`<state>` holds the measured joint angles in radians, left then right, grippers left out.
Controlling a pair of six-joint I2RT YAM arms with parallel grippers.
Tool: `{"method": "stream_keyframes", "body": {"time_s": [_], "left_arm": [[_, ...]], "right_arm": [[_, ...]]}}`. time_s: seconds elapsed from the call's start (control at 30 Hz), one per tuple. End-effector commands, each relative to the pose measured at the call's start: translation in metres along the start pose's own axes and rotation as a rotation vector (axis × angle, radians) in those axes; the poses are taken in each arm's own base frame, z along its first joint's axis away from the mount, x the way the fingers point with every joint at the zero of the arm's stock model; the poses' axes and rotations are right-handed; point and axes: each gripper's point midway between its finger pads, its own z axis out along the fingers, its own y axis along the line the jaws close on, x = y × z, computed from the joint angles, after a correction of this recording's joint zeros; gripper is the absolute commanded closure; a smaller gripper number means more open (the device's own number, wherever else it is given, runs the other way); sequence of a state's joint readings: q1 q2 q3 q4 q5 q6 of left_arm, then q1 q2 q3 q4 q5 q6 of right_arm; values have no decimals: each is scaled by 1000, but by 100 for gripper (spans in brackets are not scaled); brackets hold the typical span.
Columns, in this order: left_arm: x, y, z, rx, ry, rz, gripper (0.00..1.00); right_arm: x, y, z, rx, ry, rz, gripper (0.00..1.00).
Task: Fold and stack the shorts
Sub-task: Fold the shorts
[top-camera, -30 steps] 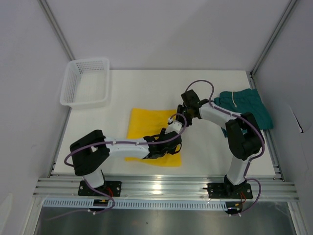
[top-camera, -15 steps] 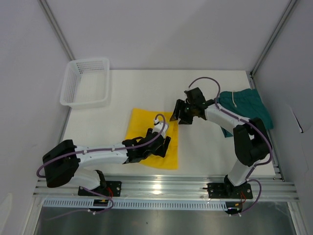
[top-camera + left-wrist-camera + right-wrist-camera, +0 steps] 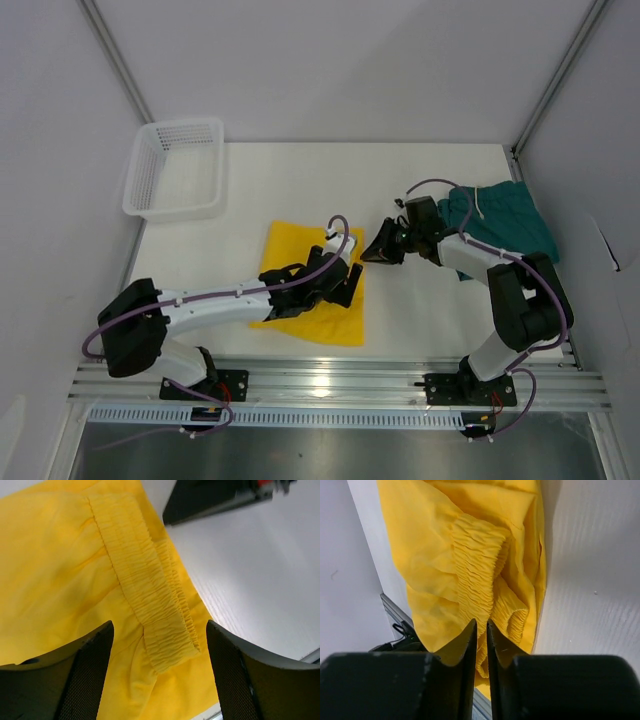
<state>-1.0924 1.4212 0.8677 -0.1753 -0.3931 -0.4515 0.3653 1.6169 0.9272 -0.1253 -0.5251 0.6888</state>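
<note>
The yellow shorts lie flat on the white table, left of centre. My left gripper is open just above their right part; in the left wrist view it straddles the gathered waistband without closing on it. My right gripper is shut and empty, just right of the yellow shorts' right edge. In the right wrist view it points at the bunched waistband. The teal-green shorts with a white drawstring lie crumpled at the right, behind the right arm.
A white mesh basket stands at the back left corner. The table's near edge meets a metal rail. Grey walls close in both sides. The right gripper's dark finger shows at the top of the left wrist view.
My left gripper has moved right along the yellow shorts to the waistband. My right gripper has drawn back to the right, off the shorts' edge.
</note>
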Motion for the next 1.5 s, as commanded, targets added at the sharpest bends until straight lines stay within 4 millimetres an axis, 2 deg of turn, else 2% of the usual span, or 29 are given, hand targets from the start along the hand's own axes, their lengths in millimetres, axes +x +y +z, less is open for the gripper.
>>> {"method": "stream_keyframes", "body": {"time_s": [0.0, 0.07, 0.1, 0.23, 0.33, 0.5, 0.67, 1.0, 1.47], "left_arm": [[-24, -2, -1, -27, -32, 25, 24], [-24, 2, 3, -55, -25, 37, 24], [-32, -1, 3, -54, -38, 37, 25], [-32, -3, 12, -67, -27, 52, 32], [-29, -7, 20, -70, -11, 60, 36], [-24, -5, 32, -107, 11, 71, 39], [-25, -1, 38, -153, 15, 80, 44], [-21, 2, 48, -195, 34, 102, 54], [-8, -2, 57, -201, 52, 108, 56]], "right_arm": [[8, 16, -4, -121, -13, -1, 85], [7, 20, -5, -162, -48, -2, 82], [11, 15, -4, -174, -56, 27, 78], [17, 10, -2, -217, -77, 90, 75], [16, 8, 2, -225, -82, 107, 70], [12, 5, 8, -227, -92, 117, 68], [11, 1, 16, -210, -81, 120, 67], [13, -6, 16, -194, -90, 118, 69], [28, -18, 16, -196, -82, 129, 69]]}}
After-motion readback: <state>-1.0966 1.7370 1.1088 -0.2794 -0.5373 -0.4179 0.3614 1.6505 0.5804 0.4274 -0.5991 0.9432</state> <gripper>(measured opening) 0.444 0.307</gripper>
